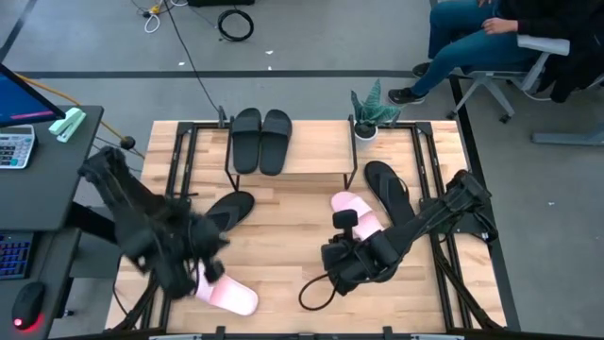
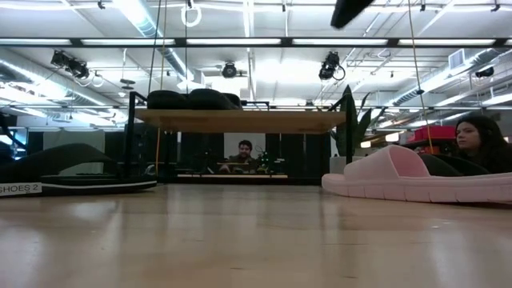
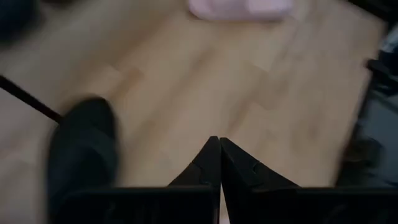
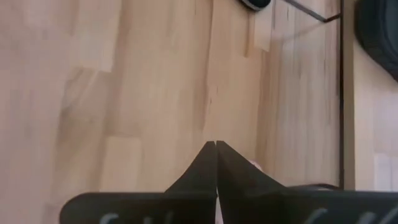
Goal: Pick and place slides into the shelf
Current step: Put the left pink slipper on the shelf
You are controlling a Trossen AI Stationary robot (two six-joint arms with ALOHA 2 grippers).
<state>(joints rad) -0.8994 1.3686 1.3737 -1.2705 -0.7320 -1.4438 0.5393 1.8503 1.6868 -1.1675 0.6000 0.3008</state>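
Observation:
The shelf stands at the table's far middle, and two black slides rest sole-down on its plank top; they also show in the low view. One black flip-flop lies flat left of centre, and another lies to the right. A pink slide lies at the centre right, and the second pink slide lies near the near-left edge. My left gripper hovers by that second pink slide, shut. My right gripper is shut over bare wood, near the first pink slide.
A potted plant stands at the shelf's far right corner. A black cable loop hangs from my right arm's wrist. A desk with a calculator is to the left. A person sits beyond the far right corner.

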